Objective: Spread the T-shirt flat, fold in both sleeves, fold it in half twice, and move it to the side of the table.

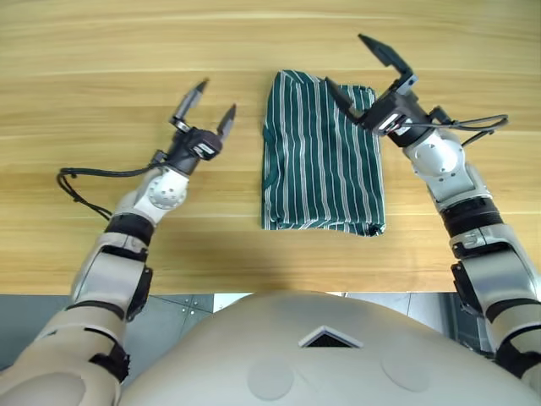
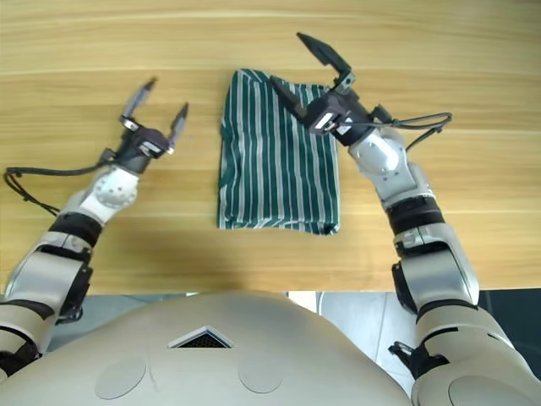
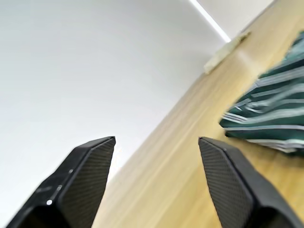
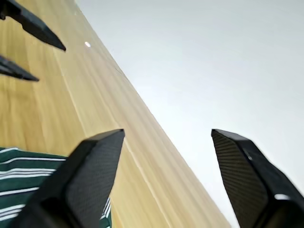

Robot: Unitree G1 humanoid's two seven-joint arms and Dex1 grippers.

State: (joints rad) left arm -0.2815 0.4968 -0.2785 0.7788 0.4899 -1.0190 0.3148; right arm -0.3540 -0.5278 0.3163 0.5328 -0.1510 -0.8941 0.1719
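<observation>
The T-shirt (image 1: pixel 321 156), dark green with white stripes, lies folded into a compact rectangle in the middle of the wooden table (image 1: pixel 101 51). My left gripper (image 1: pixel 215 101) hovers open over bare wood a short way left of the shirt's far left corner, holding nothing. My right gripper (image 1: pixel 359 72) is open above the shirt's far right corner, one finger over the cloth and the other raised beyond it. An edge of the striped shirt (image 3: pixel 270 118) lies past my left gripper (image 3: pixel 156 140). My right gripper (image 4: pixel 167 133) stands over a shirt corner (image 4: pixel 28 190).
Bare wood lies on both sides of the shirt and beyond it. The table's front edge (image 1: pixel 254 292) runs close to my body. A black cable (image 1: pixel 80 182) loops off the left arm, and another (image 1: pixel 482 127) trails from the right wrist.
</observation>
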